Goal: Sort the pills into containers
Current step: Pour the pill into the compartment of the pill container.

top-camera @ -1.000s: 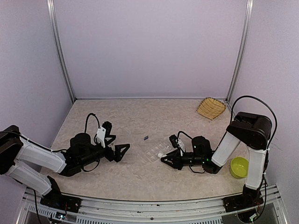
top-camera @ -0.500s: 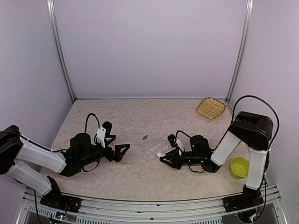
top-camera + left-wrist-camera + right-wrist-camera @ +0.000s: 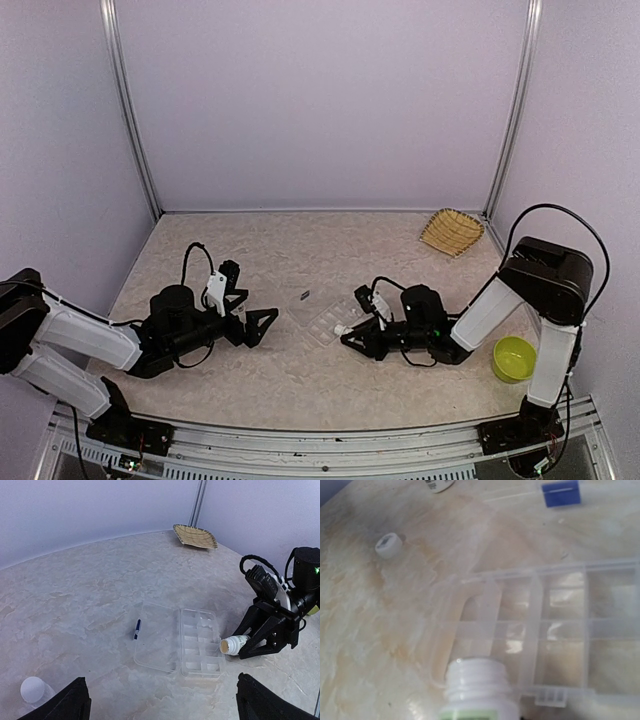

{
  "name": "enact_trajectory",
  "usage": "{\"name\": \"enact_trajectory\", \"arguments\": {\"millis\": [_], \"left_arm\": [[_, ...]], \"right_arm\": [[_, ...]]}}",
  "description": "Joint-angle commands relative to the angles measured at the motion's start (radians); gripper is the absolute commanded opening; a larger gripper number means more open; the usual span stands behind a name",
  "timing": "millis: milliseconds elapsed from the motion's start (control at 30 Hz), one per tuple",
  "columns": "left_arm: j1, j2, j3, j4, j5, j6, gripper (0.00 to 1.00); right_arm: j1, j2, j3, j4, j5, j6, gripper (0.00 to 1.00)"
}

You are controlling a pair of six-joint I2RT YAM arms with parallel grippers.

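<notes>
Left wrist view is showing the clear compartment box [image 3: 200, 642] lying open near the middle of the table [image 3: 90, 595], with its hinged lid [image 3: 156, 639] lying flat on the side facing the left edge. Whether there are any pills in the compartments can't be made out. The right gripper [image 3: 239, 645] is pinching a white pill bottle [image 3: 233, 644] that is lying on its side, its open mouth pointing at the box's right-hand rim and sitting just beside it. In the right wrist view the threaded neck is sitting against the box's outer wall. A small blue latch [image 3: 137, 628] is attached to the lid's outer edge. A white cap [image 3: 32, 689] is resting near the left gripper [image 3: 255, 325], well apart from the box. That gripper is hanging low over the table with its fingers spread wide, holding nothing and pointing toward the box. A woven basket [image 3: 450, 232] is sitting at the far right corner. A lime-green bowl [image 3: 512, 358] is sitting near the right edge, beside the right arm.
</notes>
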Motion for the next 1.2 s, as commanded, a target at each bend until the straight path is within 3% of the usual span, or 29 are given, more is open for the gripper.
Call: {"name": "enact_trajectory", "arguments": {"millis": [0, 1167], "left_arm": [[0.007, 0.002, -0.005, 0.026, 0.013, -0.007, 0.99], [0.007, 0.005, -0.004, 0.025, 0.017, -0.007, 0.99]], "right_arm": [[0.011, -0.026, 0.02, -0.111, 0.024, -0.021, 0.11], [0.035, -0.091, 0.136, -0.421, 0.06, -0.07, 0.1]]}}
